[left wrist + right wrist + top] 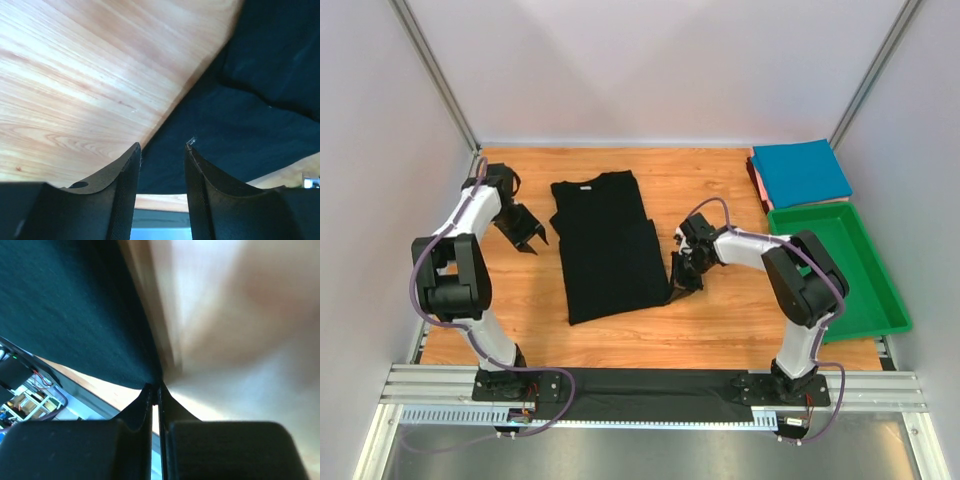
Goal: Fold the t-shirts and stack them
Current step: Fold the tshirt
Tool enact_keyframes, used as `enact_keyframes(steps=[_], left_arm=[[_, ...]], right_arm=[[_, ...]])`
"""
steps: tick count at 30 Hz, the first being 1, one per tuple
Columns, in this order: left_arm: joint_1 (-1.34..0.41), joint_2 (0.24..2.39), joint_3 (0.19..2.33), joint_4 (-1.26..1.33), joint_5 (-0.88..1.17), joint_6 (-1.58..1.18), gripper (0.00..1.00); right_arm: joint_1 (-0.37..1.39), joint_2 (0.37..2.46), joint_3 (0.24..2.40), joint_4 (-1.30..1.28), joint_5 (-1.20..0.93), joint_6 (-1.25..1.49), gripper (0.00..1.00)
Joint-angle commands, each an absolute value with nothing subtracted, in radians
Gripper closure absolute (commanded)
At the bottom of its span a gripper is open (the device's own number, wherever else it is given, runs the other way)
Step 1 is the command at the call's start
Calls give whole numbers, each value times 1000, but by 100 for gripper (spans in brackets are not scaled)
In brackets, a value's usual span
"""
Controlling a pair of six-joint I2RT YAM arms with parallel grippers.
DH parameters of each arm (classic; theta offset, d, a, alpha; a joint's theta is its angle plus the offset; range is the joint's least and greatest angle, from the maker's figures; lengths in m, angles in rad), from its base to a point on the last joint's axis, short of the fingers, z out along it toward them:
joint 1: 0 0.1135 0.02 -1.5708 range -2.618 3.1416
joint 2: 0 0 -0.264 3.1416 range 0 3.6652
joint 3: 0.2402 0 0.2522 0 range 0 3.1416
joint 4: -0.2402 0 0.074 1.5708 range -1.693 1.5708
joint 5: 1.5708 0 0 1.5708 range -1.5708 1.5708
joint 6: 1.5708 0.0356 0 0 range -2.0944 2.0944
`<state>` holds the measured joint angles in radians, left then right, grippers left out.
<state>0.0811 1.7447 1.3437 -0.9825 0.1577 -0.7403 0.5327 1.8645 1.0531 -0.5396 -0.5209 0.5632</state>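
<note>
On the near half of the surface (620, 340), the right hand (685, 272) is clamped on 1 corner of the black t-shirt (605, 240); so thin a pinch could slip, or drag the fold askew. Beside it the left hand (527, 235) hovers, fingers apart. Farther off, the green tray (830, 260) holds nothing; beyond, the teal t-shirt (800, 170) tops a reddish one (756, 182).
</note>
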Motion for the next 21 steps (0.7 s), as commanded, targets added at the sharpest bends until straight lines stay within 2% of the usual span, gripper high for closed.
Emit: enact_keyframes(steps=[1, 7, 10, 15, 21], left_arm=[[48, 1766, 1345, -1035, 210, -658, 53], [-110, 1620, 1116, -999, 282, -728, 52], [-132, 1569, 1011, -974, 293, -773, 52], [-137, 1493, 867, -922, 313, -856, 52], [-166, 1456, 813, -900, 298, -867, 52]], right_arm=[[577, 1777, 956, -473, -451, 699, 97], [580, 1709, 1032, -603, -425, 594, 80], [577, 1689, 1058, -663, -419, 520, 73], [563, 1674, 1043, -641, -475, 434, 67], [532, 1724, 1045, -588, -563, 373, 64]])
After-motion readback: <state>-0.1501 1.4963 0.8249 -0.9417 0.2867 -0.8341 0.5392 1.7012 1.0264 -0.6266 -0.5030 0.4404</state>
